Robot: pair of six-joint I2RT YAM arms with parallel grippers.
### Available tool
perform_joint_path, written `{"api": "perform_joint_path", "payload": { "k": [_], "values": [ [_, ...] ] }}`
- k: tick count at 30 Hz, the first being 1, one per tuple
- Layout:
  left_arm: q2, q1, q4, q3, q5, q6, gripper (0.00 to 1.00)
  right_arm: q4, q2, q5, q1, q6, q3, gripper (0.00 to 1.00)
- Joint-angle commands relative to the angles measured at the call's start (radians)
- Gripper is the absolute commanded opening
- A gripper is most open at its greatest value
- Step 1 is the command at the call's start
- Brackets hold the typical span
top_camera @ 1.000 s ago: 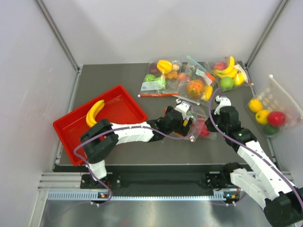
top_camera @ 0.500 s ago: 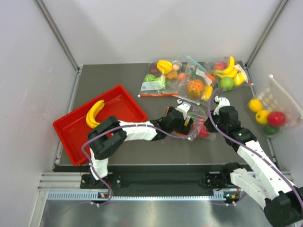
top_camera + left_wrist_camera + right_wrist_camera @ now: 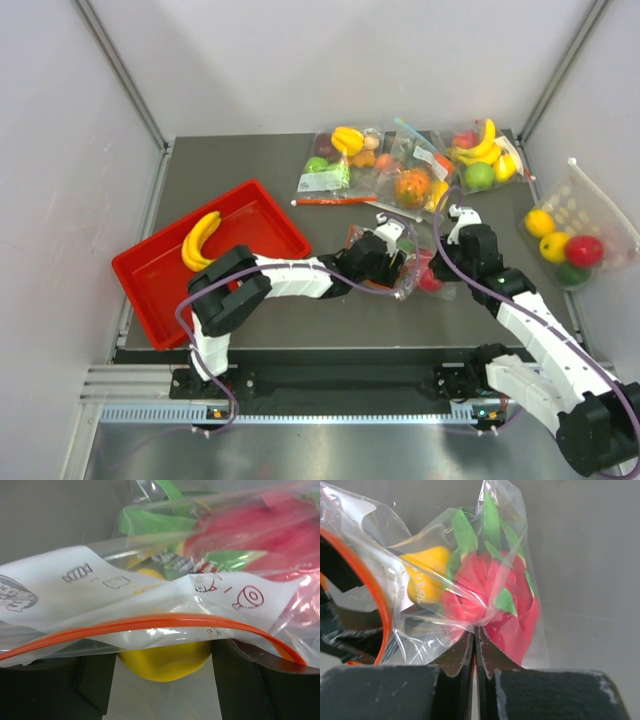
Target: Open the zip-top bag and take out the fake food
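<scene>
Clear zip-top bag (image 3: 100, 595), red-orange zip strip (image 3: 150, 622) — pink-red, green-tipped dragon fruit (image 3: 485, 595), yellow fruit (image 3: 165, 662).

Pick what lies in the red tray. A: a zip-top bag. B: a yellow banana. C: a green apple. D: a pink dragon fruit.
B: a yellow banana lies in the red tray; the dragon fruit is inside the zip-top bag.
</scene>
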Motion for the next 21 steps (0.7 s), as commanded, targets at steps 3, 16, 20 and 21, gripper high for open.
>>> {"api": "perform_joint_path", "payload": {
  "k": [3, 16, 20, 21],
  "values": [
    [-0.104, 0.006, 0.043, -0.049, 0.067, -0.003, 0.31, 0.057, 0.023, 0.003, 0.005, 0.001, -0.007, 0.0],
    [-0.371, 0.02, 0.011, -0.164, 0.109, -0.026, 0.29, 0.055, 0.055, 0.053, 0.005, 0.0, 0.003, 0.0],
    [-0.42, 0.03, -0.031, -0.171, 0.115, -0.034, 0.29, 0.052, 0.049, 0.058, 0.006, 0.001, 0.0, 0.0],
    [-0.44, 0.037, -0.041, -0.176, 0.115, -0.035, 0.29, 0.052, 0.047, 0.061, 0.005, 0.003, -0.002, 0.0]
  ]
}}
